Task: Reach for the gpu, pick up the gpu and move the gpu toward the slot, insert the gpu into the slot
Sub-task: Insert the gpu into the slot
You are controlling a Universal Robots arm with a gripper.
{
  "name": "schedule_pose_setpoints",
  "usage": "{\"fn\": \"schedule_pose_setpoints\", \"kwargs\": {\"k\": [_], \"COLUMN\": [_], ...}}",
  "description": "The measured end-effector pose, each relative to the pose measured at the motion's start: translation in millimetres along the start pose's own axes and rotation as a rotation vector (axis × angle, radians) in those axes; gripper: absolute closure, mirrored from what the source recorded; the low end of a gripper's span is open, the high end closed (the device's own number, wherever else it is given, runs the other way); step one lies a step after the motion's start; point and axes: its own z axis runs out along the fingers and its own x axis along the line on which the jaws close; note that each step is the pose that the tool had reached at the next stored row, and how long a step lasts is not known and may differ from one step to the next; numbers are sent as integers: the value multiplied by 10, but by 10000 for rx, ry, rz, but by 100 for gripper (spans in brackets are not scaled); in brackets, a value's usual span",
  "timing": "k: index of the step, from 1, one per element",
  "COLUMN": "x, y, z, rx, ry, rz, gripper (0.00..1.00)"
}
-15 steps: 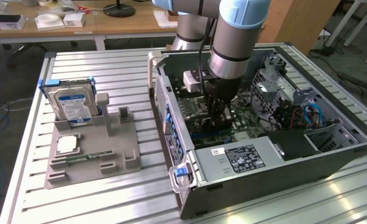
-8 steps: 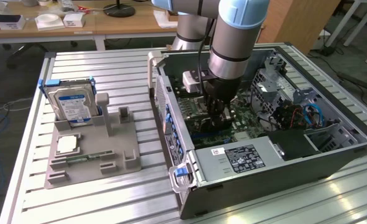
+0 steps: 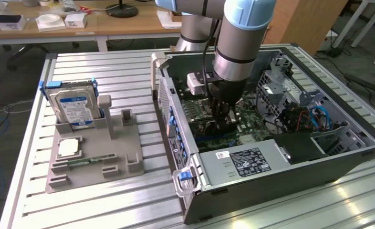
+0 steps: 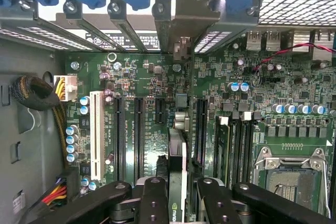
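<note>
- Your gripper (image 4: 177, 192) is down inside the open computer case (image 3: 340, 157), just over the motherboard (image 4: 147, 82).
- Its fingers (image 4: 153, 198) are partly closed on the gpu (image 4: 177, 171), which you see edge-on between them, standing upright with its metal bracket end toward the case's rear wall.
- Directly beneath the gripper the card sits between the black expansion slots (image 4: 139, 135); you cannot tell whether it is fully seated.
- Well away from the gripper, outside the case, the hard drive (image 3: 73, 107) stands in the grey fixture (image 3: 120, 157).
</note>
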Motion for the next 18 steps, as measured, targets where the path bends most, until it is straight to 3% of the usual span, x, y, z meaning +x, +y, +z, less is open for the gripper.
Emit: {"fn": "schedule_pose_setpoints", "kwargs": {"k": [18], "x": [13], "y": [2], "z": [40], "rx": [0], "ry": [1], "rz": [0], "gripper": [74]}}
